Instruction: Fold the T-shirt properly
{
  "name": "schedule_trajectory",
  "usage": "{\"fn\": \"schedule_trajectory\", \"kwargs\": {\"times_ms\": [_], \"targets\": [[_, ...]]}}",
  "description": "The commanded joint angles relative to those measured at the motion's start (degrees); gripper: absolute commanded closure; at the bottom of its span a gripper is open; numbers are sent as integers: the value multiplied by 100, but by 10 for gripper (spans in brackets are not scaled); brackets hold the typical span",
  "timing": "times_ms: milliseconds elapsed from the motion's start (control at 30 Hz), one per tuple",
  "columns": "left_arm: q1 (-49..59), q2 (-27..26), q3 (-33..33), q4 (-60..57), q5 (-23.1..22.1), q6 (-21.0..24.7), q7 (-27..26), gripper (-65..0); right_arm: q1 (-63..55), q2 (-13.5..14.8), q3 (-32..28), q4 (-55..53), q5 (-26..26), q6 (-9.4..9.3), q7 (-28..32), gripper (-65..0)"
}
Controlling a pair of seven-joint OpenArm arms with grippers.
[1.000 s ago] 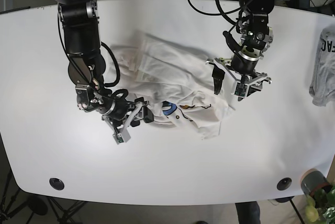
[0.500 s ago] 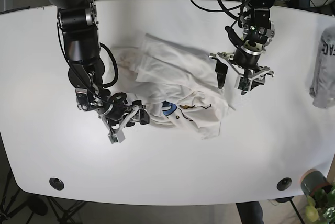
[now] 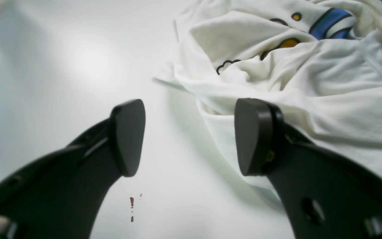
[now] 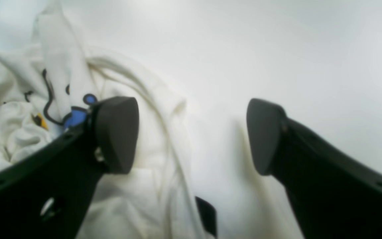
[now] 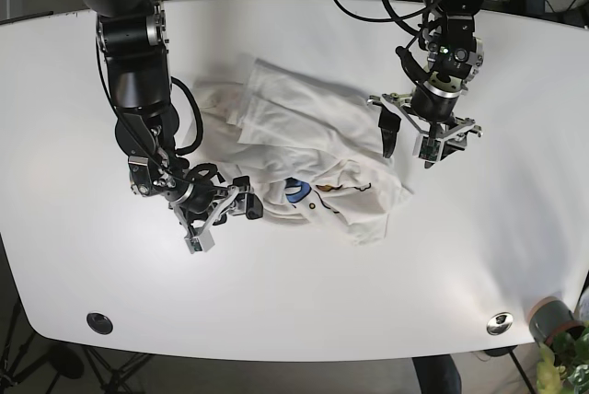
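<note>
A white T-shirt (image 5: pixel 304 145) with a blue and yellow cartoon print lies crumpled in the middle of the white table (image 5: pixel 368 274). My left gripper (image 5: pixel 408 139) is open at the shirt's right edge. In the left wrist view (image 3: pixel 187 136) one finger (image 3: pixel 255 136) is over the cloth (image 3: pixel 310 76) and the other is over bare table. My right gripper (image 5: pixel 224 221) is open and low at the shirt's left front edge. In the right wrist view (image 4: pixel 191 136) the shirt's hem (image 4: pixel 151 109) runs between the jaws. Neither gripper holds anything.
A grey garment (image 5: pixel 563 118) with dark lettering is gone from the table's right edge. Round fittings sit near the front corners of the table (image 5: pixel 99 322) (image 5: pixel 500 322). A grey pot with a plant (image 5: pixel 552 320) stands beyond the front right corner.
The right gripper has drawn slightly left and turned, still open at the shirt's edge. The left gripper has stayed almost still. The shirt has hardly moved.
</note>
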State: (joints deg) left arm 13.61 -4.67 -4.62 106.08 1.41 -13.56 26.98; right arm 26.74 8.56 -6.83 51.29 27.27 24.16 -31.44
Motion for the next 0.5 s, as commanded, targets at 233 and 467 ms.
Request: {"fn": "schedule_trajectory", "kwargs": {"times_ms": [233, 467], "targets": [[-46, -30, -17, 95, -40, 7, -171, -397, 196, -122, -42, -465, 100, 50, 485, -472], [-38, -12, -26, 95, -40, 7, -162, -397, 179, -174, -394, -518, 100, 23, 740, -303]]}}
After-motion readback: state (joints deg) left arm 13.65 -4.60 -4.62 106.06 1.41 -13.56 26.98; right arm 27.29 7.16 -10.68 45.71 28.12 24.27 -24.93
